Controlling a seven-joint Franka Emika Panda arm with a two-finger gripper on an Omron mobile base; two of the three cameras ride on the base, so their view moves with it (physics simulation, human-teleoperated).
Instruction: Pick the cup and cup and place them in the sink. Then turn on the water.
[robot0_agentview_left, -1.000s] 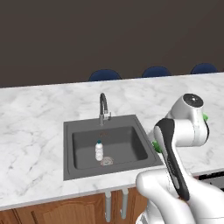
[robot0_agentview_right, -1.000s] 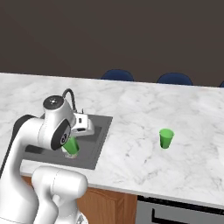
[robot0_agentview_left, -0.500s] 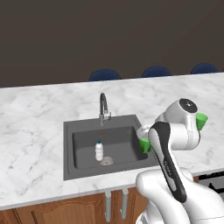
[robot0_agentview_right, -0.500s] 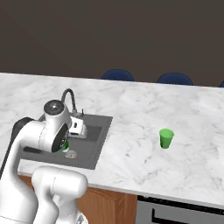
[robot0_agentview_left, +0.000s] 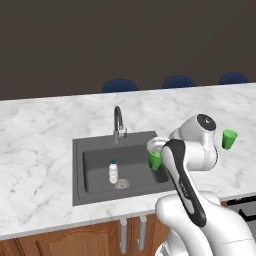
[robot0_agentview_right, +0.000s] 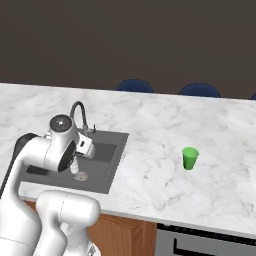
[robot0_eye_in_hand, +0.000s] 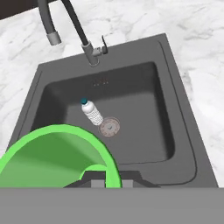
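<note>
Since 1 second ago the arm has carried 1 green cup (robot0_agentview_left: 155, 160) leftward from the counter edge to above the right part of the sink (robot0_agentview_left: 92, 187). Most of that cup shows beside the forearm; in the hand view its rim (robot0_eye_in_hand: 57, 155) is cut off, and the gripper (robot0_eye_in_hand: 106, 178) pinches it, fingertips largely hidden. A white bottle (robot0_eye_in_hand: 92, 112) stands inside by the drain. The second cup (robot0_agentview_right: 189, 158) stands on the marble counter (robot0_agentview_right: 150, 125), well apart.

I count two green cups: one (robot0_agentview_left: 155, 160) at frame centre, one (robot0_agentview_left: 229, 139) at right. One sink (robot0_agentview_left: 95, 183), one tap (robot0_agentview_left: 118, 123), one white bottle (robot0_agentview_left: 113, 172), one drain (robot0_agentview_left: 122, 185), three blue chairs (robot0_agentview_left: 120, 86) along the top.
</note>
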